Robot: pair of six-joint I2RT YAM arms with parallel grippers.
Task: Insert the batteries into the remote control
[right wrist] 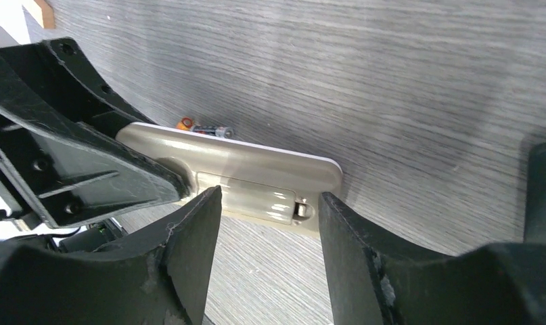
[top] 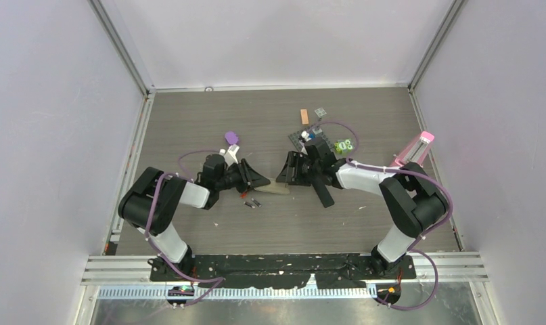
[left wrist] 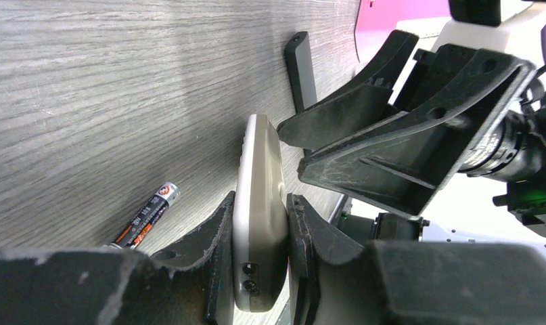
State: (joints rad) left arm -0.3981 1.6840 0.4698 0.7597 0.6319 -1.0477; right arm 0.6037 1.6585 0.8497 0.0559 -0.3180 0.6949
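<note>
At middle of table (top: 189,115), left gripper (top: 262,181) is clamping beige remote control (top: 278,188) by one end, holding it on its long edge. Right gripper (right wrist: 268,200) is hovering at remote's other end, jaws standing apart either side of battery recess, gripping nothing. Batteries (top: 251,201), two visible, are lying loose on table just beside remote, toward near edge. Dark flat bar (top: 322,193) is lying beside right gripper.

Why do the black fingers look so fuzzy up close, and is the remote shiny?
Left wrist view: the left fingers sit too near the lens, so they blur; the remote has a soft shine. Right wrist view: the right fingers blur too.
</note>
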